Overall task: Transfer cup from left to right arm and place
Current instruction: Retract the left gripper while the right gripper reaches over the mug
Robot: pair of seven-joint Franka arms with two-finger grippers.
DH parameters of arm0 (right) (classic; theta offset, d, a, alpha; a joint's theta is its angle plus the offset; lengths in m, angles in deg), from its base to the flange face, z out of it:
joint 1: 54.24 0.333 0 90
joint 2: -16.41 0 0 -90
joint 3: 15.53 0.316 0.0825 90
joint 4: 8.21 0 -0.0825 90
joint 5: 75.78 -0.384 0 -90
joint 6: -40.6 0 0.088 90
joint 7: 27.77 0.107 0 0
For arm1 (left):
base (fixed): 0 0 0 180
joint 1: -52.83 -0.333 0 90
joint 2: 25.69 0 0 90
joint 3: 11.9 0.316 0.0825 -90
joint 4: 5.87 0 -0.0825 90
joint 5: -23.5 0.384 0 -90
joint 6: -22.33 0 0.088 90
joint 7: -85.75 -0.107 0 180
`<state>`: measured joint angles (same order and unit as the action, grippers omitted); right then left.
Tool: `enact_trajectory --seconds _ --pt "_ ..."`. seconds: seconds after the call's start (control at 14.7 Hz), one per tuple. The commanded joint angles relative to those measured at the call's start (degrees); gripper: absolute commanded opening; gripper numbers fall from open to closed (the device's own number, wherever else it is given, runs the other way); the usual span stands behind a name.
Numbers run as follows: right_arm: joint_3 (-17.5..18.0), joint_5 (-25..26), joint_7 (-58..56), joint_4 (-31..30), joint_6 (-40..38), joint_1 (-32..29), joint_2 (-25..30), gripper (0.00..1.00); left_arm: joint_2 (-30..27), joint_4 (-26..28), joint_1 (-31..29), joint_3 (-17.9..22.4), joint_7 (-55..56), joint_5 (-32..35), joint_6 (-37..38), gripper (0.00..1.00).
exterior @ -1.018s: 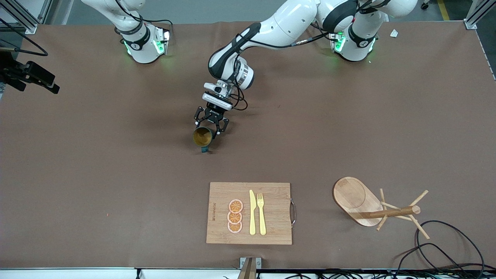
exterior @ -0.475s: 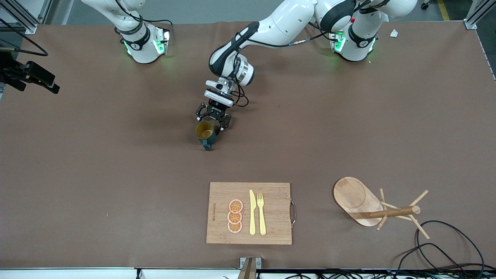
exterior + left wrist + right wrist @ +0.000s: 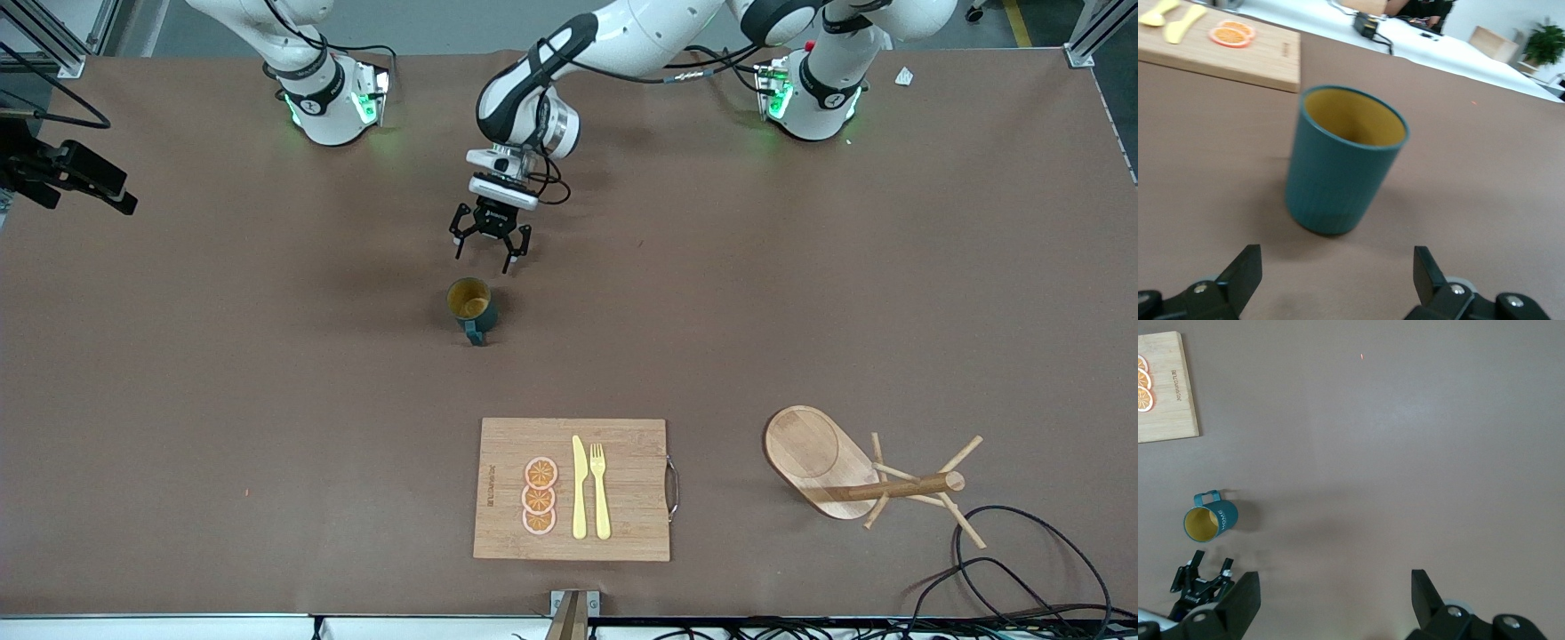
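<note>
Cup [image 3: 471, 307] upright on the table [image 3: 222, 356], mouth up, loop handle toward the front camera.
Left gripper [image 3: 491, 248] hangs open, clear of the cup; cutting board [image 3: 622, 489] lies nearer the camera. Right gripper [image 3: 1335, 603] waits open, high above the table.

Left wrist view. The cup [image 3: 1345, 160] stands upright on the brown table [image 3: 1485, 173], clear of the left gripper [image 3: 1337, 283], whose fingers [image 3: 1243, 273] are spread wide. A cutting board [image 3: 1218, 57] carries orange slices [image 3: 1231, 33] and yellow cutlery [image 3: 1171, 17].
</note>
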<state>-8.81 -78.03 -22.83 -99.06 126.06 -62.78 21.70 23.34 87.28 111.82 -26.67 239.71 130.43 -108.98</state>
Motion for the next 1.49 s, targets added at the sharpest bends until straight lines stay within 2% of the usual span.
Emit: enact_trajectory --seconds 0.0,0.2,0.41,0.68,0.81,0.95,1.02,1.09,1.43 --pt "0.58 -0.74 -0.27 -0.38 -0.29 -1.22 0.42 1.00 -8.23 6.42 -0.54 0.09 -2.16 -9.33 0.53 1.00" --pt "0.58 -0.74 -0.27 -0.29 -0.29 -1.13 0.42 1.00 -16.31 8.45 -0.90 0.09 -14.17 -28.37 0.53 1.00" --pt "0.58 -0.74 -0.27 0.24 -0.03 -1.13 0.33 1.00 -21.33 7.40 -2.64 0.27 -26.05 -44.92 0.53 1.00" --pt "1.19 -0.56 -0.37 2.52 0.94 0.97 -0.37 1.00 -25.38 6.61 -8.79 0.27 -36.07 -56.90 0.53 1.00" --pt "1.28 -1.26 -0.19 3.14 1.29 2.73 -0.63 1.00 -25.82 5.03 -12.13 0.27 -44.58 -62.34 1.40 1.00" --pt "1.19 -0.92 -0.36 3.14 1.64 7.20 -0.81 1.00 -25.83 2.14 -15.47 0.27 -54.50 -67.97 6.30 1.00" --pt "1.19 -0.22 -0.54 3.05 1.99 9.83 -2.73 1.00 -25.91 0.47 -17.49 0.27 -59.86 -70.43 8.76 1.00" --pt "1.19 0.66 -0.88 3.40 1.64 11.68 -6.57 1.00 -26.09 -1.11 -20.55 0.27 -66.18 -72.81 10.70 1.00" --pt "1.19 0.84 -0.63 3.67 2.34 16.52 -11.96 1.00 -28.20 -7.62 -38.48 0.18 -94.16 -88.09 15.02 1.00"
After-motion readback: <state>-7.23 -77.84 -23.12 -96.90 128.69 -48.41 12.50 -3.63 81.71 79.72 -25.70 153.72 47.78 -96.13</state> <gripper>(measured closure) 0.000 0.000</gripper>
